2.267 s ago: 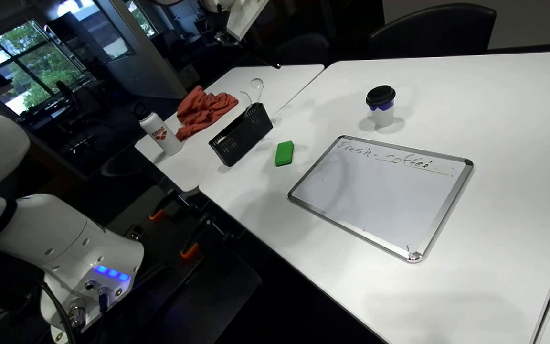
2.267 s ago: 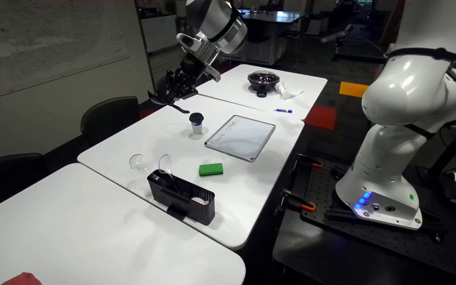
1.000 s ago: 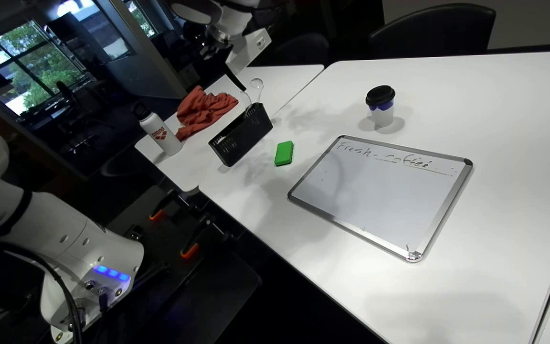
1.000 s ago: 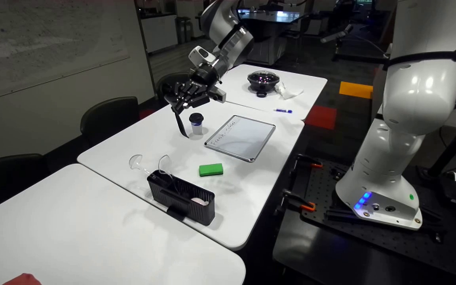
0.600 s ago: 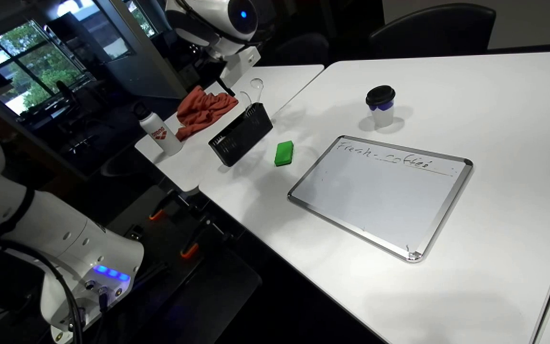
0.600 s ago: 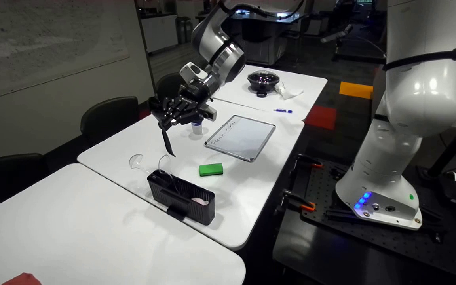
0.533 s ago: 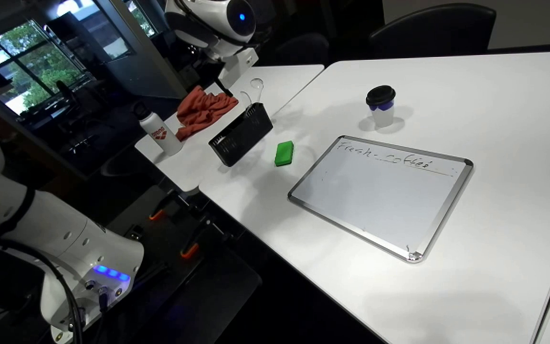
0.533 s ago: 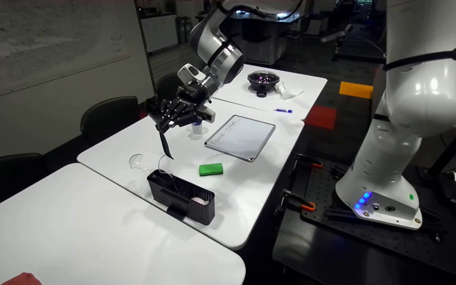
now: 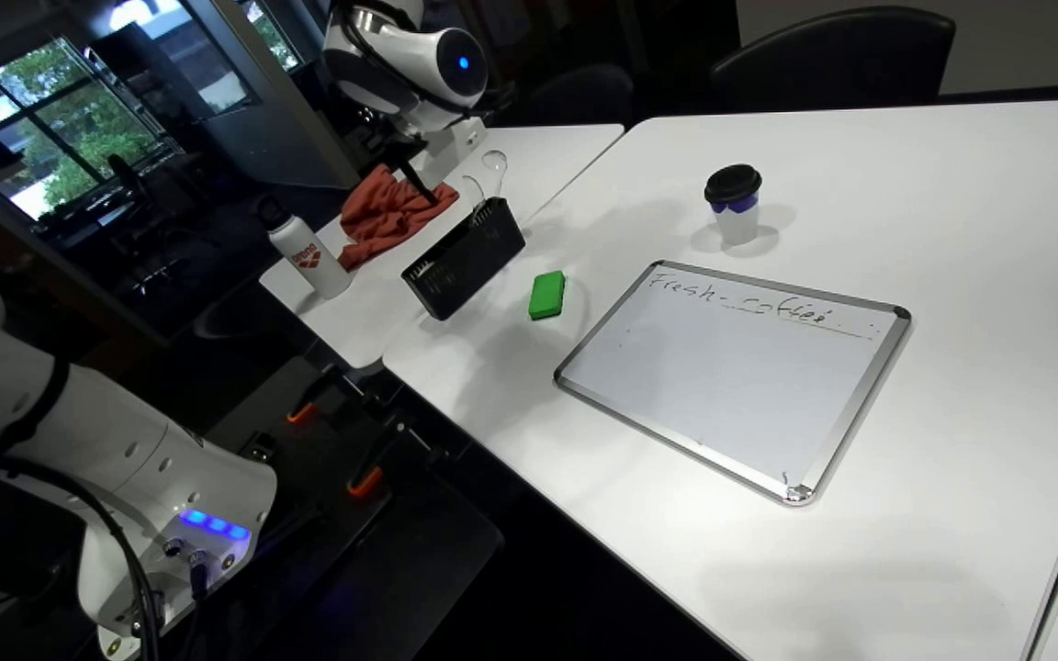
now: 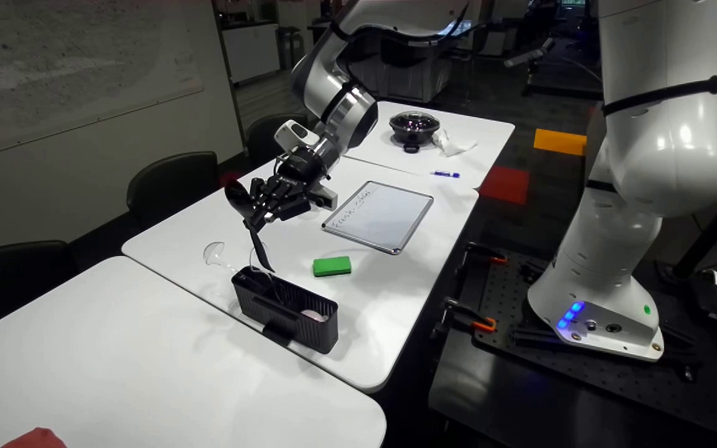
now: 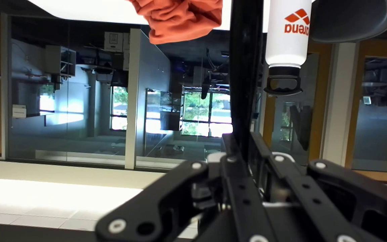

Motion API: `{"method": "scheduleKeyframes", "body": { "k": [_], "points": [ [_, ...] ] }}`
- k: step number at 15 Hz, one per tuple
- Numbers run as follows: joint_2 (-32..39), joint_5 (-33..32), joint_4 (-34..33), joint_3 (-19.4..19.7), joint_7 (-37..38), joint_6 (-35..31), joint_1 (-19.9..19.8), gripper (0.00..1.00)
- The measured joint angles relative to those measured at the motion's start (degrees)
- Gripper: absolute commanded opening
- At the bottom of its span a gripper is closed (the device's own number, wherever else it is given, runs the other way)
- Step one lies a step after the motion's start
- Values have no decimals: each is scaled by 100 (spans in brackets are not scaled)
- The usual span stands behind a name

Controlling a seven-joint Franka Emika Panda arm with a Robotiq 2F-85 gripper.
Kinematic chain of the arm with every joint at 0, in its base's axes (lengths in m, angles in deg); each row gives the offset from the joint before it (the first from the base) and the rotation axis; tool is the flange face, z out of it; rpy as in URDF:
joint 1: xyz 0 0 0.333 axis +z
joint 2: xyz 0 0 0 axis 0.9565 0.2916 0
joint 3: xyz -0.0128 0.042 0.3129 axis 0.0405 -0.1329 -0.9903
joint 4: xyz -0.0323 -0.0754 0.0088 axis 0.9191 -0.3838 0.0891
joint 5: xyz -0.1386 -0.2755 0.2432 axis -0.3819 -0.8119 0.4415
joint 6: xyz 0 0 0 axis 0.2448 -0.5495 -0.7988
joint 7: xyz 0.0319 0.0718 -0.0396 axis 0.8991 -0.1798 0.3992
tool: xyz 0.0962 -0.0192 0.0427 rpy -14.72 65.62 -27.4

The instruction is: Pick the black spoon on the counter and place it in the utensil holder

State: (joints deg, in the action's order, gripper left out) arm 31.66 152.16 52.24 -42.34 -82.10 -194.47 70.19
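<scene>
Jaws clamped on black spoon [image 10: 259, 249] — lower tip near rim of utensil holder [image 10: 316, 328] — holder beside counter [image 10: 371, 339] edge.

One black spoon [image 10: 261, 252], one utensil holder [image 9: 481, 264], two clear utensils [image 10: 213, 252] (a pair), one block [image 9: 546, 295], one cup [image 9: 733, 204]

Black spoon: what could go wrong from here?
Rim catch: the black spoon hangs tilted in the jaws near the utensil holder. I can't tell if its tip is over the opening, so it might hit the rim.
Snag: clear utensils stand in the holder, and the spoon's handle overlaps one in an exterior view; lowering could knock it.
</scene>
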Motion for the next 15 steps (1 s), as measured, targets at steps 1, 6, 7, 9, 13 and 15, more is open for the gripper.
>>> {"method": "scheduleKeyframes", "body": {
  "k": [1,6,7,9,13,15],
  "points": [
    [55,0,2,25,0,-12,15,4],
    [317,49,-16,86,0,-97,46,4],
    [371,93,-32,86,0,-109,48,4],
    [472,159,-86,86,0,-128,58,4],
    [669,230,-196,89,0,-207,96,4],
    [777,241,-256,92,0,-257,116,4]
  ]
}}
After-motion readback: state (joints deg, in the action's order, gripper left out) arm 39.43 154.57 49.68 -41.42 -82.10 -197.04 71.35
